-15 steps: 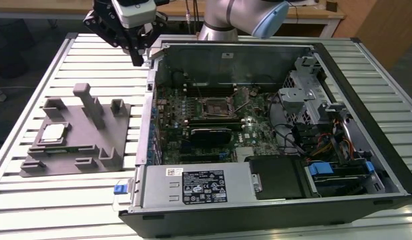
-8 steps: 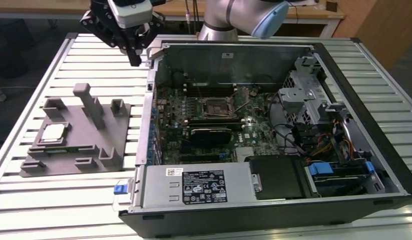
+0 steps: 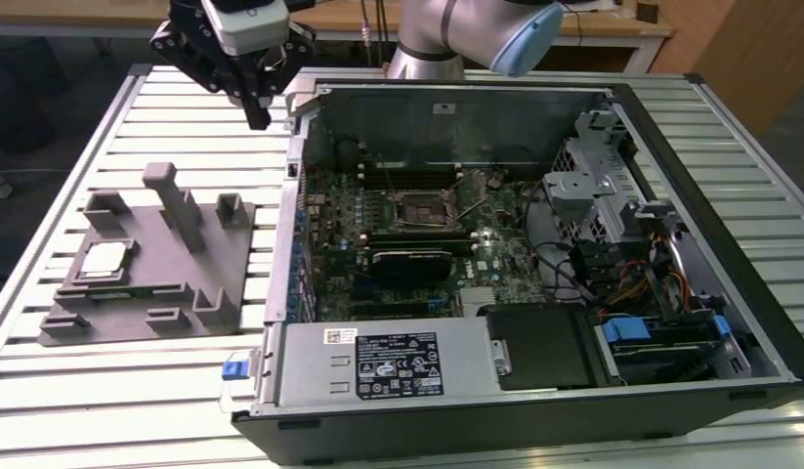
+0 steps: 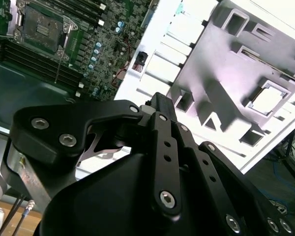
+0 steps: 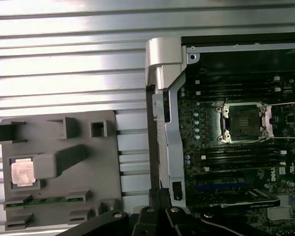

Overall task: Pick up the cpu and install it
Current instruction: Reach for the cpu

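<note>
The cpu (image 3: pixel 105 259) is a small silver square lying flat in a recess of the grey fixture plate (image 3: pixel 154 293), on the table at the exterior view's left. Both wrist views show the cpu (image 4: pixel 265 98) (image 5: pixel 23 172) in its pocket. My black gripper (image 3: pixel 257 119) hangs high above the table, behind the fixture and beside the case's back corner, well away from the cpu. Its fingers (image 5: pixel 160 196) are pressed together with nothing between them, so it is shut. The open motherboard socket (image 3: pixel 421 207) (image 5: pixel 243 120) lies inside the computer case.
The open computer case (image 3: pixel 753 332) takes up the middle and the exterior view's right of the slatted table (image 3: pixel 63 410). Upright posts (image 3: pixel 176 200) rise from the fixture plate. A metal case edge (image 5: pixel 164 98) separates the fixture from the motherboard.
</note>
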`<state>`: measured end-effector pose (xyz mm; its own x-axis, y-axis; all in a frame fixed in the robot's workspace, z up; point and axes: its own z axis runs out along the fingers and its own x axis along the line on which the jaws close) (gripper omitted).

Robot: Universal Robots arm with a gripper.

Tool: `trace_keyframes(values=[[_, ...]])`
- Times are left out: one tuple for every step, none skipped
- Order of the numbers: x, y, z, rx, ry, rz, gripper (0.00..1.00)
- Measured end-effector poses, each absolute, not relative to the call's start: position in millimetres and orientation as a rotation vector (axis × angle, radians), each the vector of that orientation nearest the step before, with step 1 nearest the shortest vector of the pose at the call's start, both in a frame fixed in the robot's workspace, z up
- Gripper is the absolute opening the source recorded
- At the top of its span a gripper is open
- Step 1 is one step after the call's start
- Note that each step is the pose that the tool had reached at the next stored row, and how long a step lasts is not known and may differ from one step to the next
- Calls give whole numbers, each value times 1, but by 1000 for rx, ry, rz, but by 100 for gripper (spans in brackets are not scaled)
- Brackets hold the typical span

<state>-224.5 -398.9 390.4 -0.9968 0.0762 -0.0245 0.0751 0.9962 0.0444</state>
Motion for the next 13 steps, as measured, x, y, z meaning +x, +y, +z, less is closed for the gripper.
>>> trace_keyframes(values=[[-225,-399,390,118,3112,68,11],[-226,-399,390,118,3112,68,11],[-226,-399,390,118,3112,68,11],[-227,-399,390,118,3112,68,11],[-228,-399,390,118,3112,68,11],[-228,-399,390,118,3113,68,11],[-229,-399,390,118,3112,68,11],[-229,-399,390,118,3113,68,11],[-230,-399,390,118,3112,68,11],[-231,-399,390,118,3112,68,11],[-231,-399,390,118,3113,68,11],[-232,-399,390,118,3112,68,11],[-233,-399,390,118,3113,68,11]])
